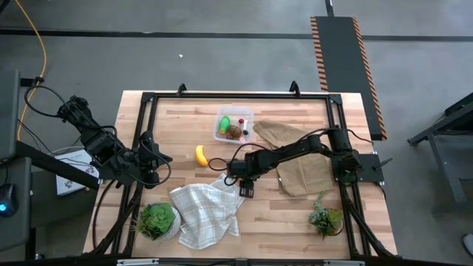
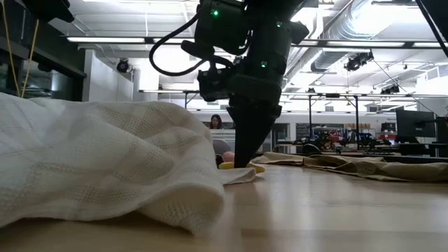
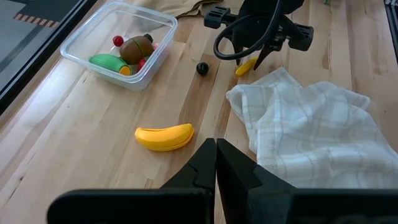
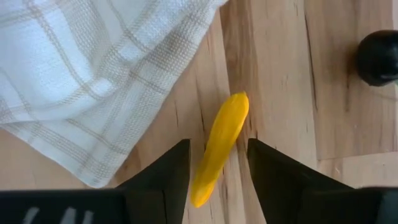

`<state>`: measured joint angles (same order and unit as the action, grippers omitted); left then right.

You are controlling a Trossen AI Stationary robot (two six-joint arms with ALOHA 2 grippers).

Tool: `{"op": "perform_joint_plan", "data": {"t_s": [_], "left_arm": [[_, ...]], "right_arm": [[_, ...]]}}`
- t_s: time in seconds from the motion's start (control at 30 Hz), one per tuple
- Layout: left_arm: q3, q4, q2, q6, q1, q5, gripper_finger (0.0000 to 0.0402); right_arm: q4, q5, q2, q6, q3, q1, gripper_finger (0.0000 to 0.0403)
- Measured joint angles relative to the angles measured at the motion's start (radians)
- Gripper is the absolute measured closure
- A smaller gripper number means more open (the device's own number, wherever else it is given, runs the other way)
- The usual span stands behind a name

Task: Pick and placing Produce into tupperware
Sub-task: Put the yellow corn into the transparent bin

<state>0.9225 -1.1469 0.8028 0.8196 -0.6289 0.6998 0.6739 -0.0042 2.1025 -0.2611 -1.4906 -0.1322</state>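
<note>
Wrist camera alone shows the right claw (image 4: 214,163) parted astride a small yellow piece (image 4: 221,146), not clamped.

Grey concrete floor (image 1: 222,59), striped ramp (image 1: 347,66), bright ceiling lights (image 2: 378,17), perhaps ductwork

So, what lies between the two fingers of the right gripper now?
In the right wrist view, the small yellow piece lies on the table between the right gripper's fingers, not yet gripped.
</note>
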Motion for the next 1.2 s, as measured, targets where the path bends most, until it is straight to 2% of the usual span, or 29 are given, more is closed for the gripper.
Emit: {"op": "perform_joint_plan", "data": {"t_s": [0.33,0.97,1.2], "left_arm": [[0.0,0.0,0.0,0.0,0.0,0.0,0.0399],[0.0,0.001,0.0,0.0,0.0,0.0,0.0399],[0.0,0.001,0.0,0.0,0.0,0.0,0.0399]], "right_arm": [[0.0,-0.001,0.0,-0.001,0.0,0.0,0.0278],[-0.005,-0.015,0.0,-0.045,0.0,0.001,0.0362],[-0.022,-0.033,0.0,-0.063,0.0,0.002,0.0372]]}}
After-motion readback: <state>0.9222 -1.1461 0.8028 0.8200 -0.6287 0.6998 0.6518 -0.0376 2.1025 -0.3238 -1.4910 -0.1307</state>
